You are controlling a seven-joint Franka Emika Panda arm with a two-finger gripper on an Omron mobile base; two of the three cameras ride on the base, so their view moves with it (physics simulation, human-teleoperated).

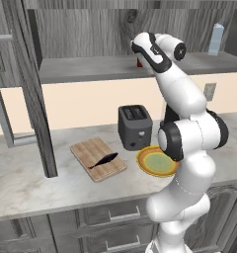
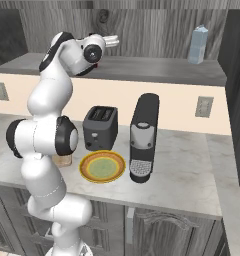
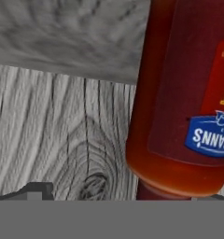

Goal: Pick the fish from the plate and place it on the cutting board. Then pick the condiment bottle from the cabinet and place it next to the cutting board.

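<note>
Filling the right side of the hand view, the condiment bottle (image 3: 184, 98) shows as a deep red, glossy body that bulges to a rounded shoulder and narrows to a neck at the bottom of that view, so it appears upside down to the hand's camera. A dark maroon label wraps its front, with a blue banner carrying white letters and a brighter red patch with yellow print beside it. Grey wood grain with a dark knot lies behind it, the back wall of the cabinet (image 1: 91, 34). From the left base view only a small red sliver of the bottle peeks out on the cabinet's shelf, just beside the raised white hand. The gripper (image 2: 112, 40) reaches into that shelf recess, its jaws spread as wide as they go and not closed on the bottle; whether a finger touches the bottle I cannot tell.

Down on the marble desk (image 1: 21, 183), the fish (image 1: 103, 160), slim and dark grey-black with a tapered tail, lies slantwise across the cutting board (image 1: 88, 150), a light-brown plank board. Just right of the board sits the plate (image 2: 103, 166), yellow-orange rim and greenish centre, in front of a dark toaster (image 2: 100, 127). A black coffee machine (image 2: 143, 137) stands beside the plate, and a tall pale blue-white bottle (image 2: 198, 45) stands further along the shelf
</note>
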